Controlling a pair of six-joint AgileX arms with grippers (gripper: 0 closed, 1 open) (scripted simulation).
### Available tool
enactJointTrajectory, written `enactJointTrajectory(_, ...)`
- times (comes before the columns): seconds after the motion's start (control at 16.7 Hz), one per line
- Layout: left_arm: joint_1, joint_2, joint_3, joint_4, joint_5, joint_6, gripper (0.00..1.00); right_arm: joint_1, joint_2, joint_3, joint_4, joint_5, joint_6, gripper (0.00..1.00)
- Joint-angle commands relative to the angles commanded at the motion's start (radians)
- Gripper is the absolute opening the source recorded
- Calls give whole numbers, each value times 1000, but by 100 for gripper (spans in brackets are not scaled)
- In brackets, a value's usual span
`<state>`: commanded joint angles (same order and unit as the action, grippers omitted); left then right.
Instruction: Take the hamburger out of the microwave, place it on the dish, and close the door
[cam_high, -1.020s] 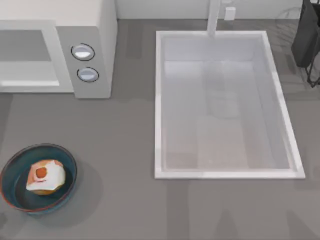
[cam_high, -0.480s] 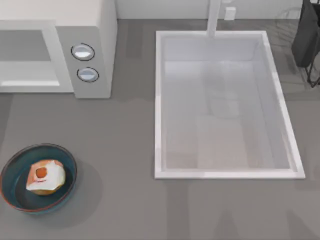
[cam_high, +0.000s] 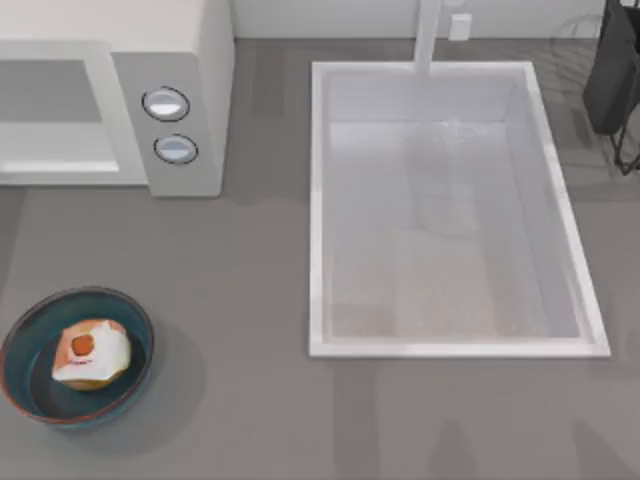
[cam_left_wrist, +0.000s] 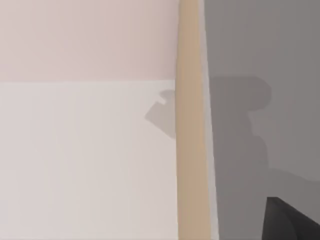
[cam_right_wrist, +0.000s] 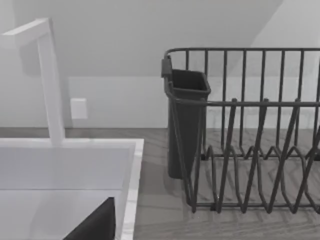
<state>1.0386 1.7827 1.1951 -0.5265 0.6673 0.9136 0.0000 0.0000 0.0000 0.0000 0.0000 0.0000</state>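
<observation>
At the table's near left corner in the top view, the hamburger (cam_high: 90, 354) sits inside the dish (cam_high: 30, 340), resting toward the middle of the teal bowl with free rim all around it. No jaws are near it; nothing grips or touches the bun, and how the left or right gripper's jaws stand cannot be told.

Behind the dish, at the far left, stands the microwave (cam_high: 180, 60), its grey panel with two knobs (cam_high: 166, 104) facing the table's near edge. The door (cam_high: 55, 110) is not shut across the front; the open cavity shows beside the knob panel.

Further right, the white sink basin (cam_high: 320, 200) takes up the middle of the table, with a faucet (cam_high: 428, 35) at its far edge.

At the far right, a dark dish rack (cam_right_wrist: 250, 130) with a cutlery cup (cam_right_wrist: 186, 125) stands just beside the sink.
</observation>
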Motion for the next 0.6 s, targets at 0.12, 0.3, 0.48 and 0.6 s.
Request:
enactJointTrajectory(0.12,2,29,-61,96,1,1,0,0,0,0,0,0,0,100)
enactJointTrajectory(0.3,3,57,-118,165,2,3,0,0,0,0,0,0,0,100)
enactJointTrajectory(0.48,3,58,-121,167,2,2,0,0,0,0,0,0,0,100)
enactJointTrajectory(0.6,-3,51,-123,166,2,0,0,0,0,0,0,0,0,100)
